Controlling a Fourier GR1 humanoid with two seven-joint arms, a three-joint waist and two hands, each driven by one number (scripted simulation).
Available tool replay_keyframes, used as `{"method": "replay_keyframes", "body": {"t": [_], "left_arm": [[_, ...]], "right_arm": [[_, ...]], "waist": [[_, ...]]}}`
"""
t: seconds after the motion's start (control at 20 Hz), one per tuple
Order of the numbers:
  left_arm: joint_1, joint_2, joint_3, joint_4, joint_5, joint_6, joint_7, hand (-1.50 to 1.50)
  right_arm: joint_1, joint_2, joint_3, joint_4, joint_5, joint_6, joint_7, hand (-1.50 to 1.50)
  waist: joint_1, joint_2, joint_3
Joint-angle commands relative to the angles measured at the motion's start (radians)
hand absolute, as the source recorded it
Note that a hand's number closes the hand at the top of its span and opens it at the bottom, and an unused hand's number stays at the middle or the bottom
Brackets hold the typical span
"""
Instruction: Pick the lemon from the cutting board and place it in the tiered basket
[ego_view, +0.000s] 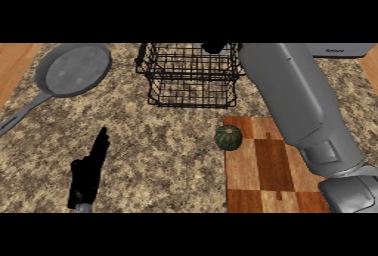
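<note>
The black wire tiered basket (190, 75) stands at the back of the counter. My right forearm stretches from the lower right up over the basket's right side. Only a small black part of my right hand (213, 47) shows above the basket's top rim, and what it holds is hidden. No lemon shows anywhere in the view. The wooden cutting board (272, 167) lies at the lower right, partly under my forearm. My left hand (88, 170) rests open at the lower left, fingers pointing up.
A dark green squash (228, 137) sits at the cutting board's upper left corner. A grey frying pan (72, 69) lies at the back left, handle towards the left edge. A grey appliance (341, 49) shows at the top right.
</note>
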Motion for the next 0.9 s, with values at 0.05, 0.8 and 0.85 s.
{"method": "replay_keyframes", "body": {"t": [0.05,0.8,0.85], "left_arm": [[0.01,-0.017,0.003,0.042,-0.012,0.006,-0.038,0.0],[0.0,-0.013,-0.001,0.012,-0.016,-0.008,0.012,0.0],[0.003,-0.004,0.012,-0.016,0.0,-0.014,0.025,0.0]], "right_arm": [[-0.062,0.024,-0.038,0.18,0.014,-0.076,-0.066,1.5],[-0.016,0.124,-0.33,0.27,-0.369,-0.211,-0.259,-1.5],[-0.039,0.095,-0.381,0.274,-0.366,-0.215,-0.269,-1.5]], "waist": [[-0.001,0.001,-0.001],[0.008,0.0,0.0],[0.008,0.003,0.0]]}}
